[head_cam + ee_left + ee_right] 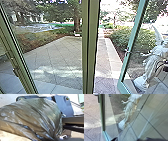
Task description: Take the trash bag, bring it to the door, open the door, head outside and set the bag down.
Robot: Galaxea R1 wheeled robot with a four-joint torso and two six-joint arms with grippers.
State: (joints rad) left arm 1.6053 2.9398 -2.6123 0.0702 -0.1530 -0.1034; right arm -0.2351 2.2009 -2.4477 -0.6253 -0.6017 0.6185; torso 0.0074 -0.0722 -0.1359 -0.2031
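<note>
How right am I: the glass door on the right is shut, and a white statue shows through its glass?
The door isn't shut: the head view shows it standing open, with a gap between its edge and the post. The white statue does show through the door's glass.

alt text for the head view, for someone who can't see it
A green-framed glass door stands open at right onto a grey paved yard, with green bushes and trees beyond; a white draped statue shows through its glass.
</note>
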